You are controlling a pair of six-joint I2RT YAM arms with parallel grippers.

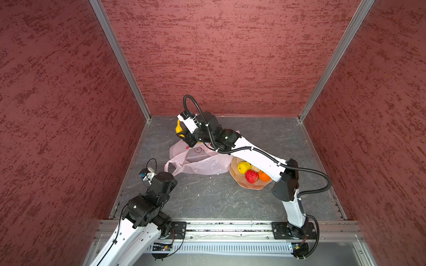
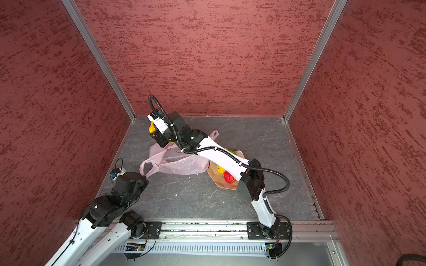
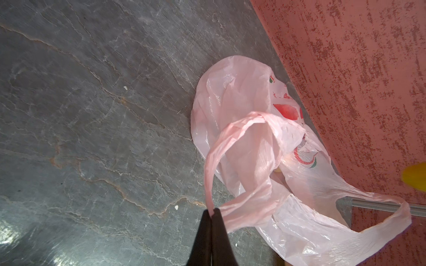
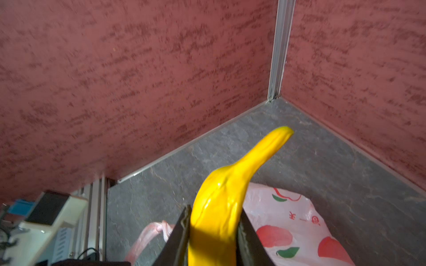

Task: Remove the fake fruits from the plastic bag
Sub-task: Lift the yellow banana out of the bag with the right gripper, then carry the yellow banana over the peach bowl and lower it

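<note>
**Operator:** Report arm poses, nearest first.

**Technician:** In both top views the left arm (image 1: 143, 207) rises from the near rail (image 1: 230, 226) at 7 o'clock and folds forward, with its wrist low over the grey slate floor (image 1: 207, 202). The left gripper (image 3: 212, 210) has its jaws pressed together on one handle loop (image 3: 230, 142) of the plastic bag (image 3: 230, 99). The loop hangs slack from the bag's 8 o'clock corner.

The right arm (image 1: 258, 156) starts on the rail at 5 o'clock, arches over the dish (image 1: 251, 186) and reaches across the middle to 11 o'clock. The right gripper (image 4: 214, 208) is raised at the bag's far edge, jaws clamped on the thick part of the banana (image 4: 253, 156). The thin end of the banana points toward a corner post (image 4: 280, 46). Its lower end is clear of the bag.

**Operator:** Edges and free room?

**Technician:** Bare floor spans the 6 o'clock sector between the arms, from the rail up to the bag. The dish sits just beside the bag at its 3 o'clock edge, partly under the right forearm. It holds the yellow ball (image 1: 244, 167), red ball (image 1: 251, 176), orange ball (image 1: 264, 176) and beige lumpy piece (image 1: 255, 167).

The bag lies crumpled, from the centre toward 11 o'clock. A strip of floor separates it from the back wall (image 1: 219, 57) at 12 o'clock. The left wall (image 1: 57, 103) stands near the right gripper at 9 o'clock.
</note>
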